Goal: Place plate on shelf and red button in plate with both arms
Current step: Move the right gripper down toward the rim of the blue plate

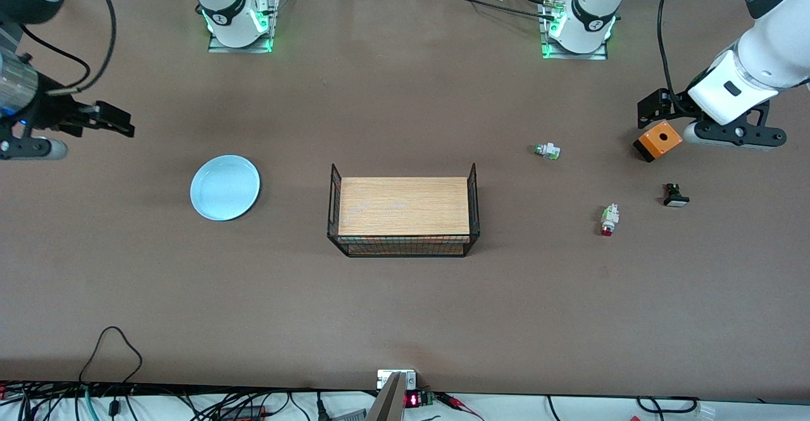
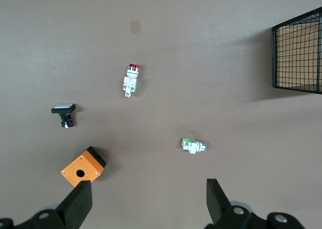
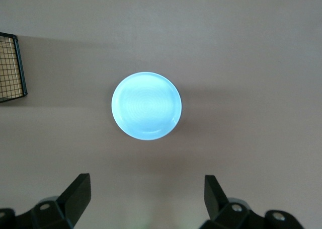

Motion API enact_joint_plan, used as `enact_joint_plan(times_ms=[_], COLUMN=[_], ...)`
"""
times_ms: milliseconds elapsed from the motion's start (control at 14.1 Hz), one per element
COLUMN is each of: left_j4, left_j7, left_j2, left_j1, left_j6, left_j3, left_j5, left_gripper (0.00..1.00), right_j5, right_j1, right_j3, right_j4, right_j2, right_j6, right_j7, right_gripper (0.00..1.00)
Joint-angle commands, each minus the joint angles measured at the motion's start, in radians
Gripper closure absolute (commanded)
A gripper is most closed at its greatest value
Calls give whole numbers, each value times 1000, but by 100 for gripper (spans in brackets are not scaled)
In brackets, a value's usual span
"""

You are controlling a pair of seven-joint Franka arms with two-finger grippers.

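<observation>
The pale blue plate (image 1: pixel 224 187) lies on the table toward the right arm's end; it also shows in the right wrist view (image 3: pixel 146 105). My right gripper (image 1: pixel 120 121) hangs open and empty in the air beside the plate (image 3: pixel 147 199). The red button (image 1: pixel 609 219), cream body with a red cap, lies on its side toward the left arm's end; it also shows in the left wrist view (image 2: pixel 132 80). My left gripper (image 1: pixel 653 112) hangs open and empty above the table by the orange box (image 2: pixel 149 201).
A wire basket with a wooden board (image 1: pixel 403 215) stands mid-table. An orange box with a black hole (image 1: pixel 659 140), a white part with a green tip (image 1: pixel 547 150) and a black part (image 1: pixel 675 195) lie near the red button.
</observation>
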Motion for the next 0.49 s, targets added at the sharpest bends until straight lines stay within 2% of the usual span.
enact_joint_plan(times_ms=[0,212,424], left_j4=[14,14,14], left_j7=[22,22,22], left_j2=[2,2,2], left_j1=[4,4,4], left_j6=[-20,-22,-22], left_j3=[6,6,6], left_j5=[-6,-6,-6], left_gripper=[0,0,0], right_j5=[-9,-15,-40], right_j1=[24,39,32], right_j3=[-2,-2,-5], right_j4=[-3,-31,-117], right_j2=[70,147,173], right_j6=[29,96,195], right_j7=[25,100,101], right_gripper=[0,0,0])
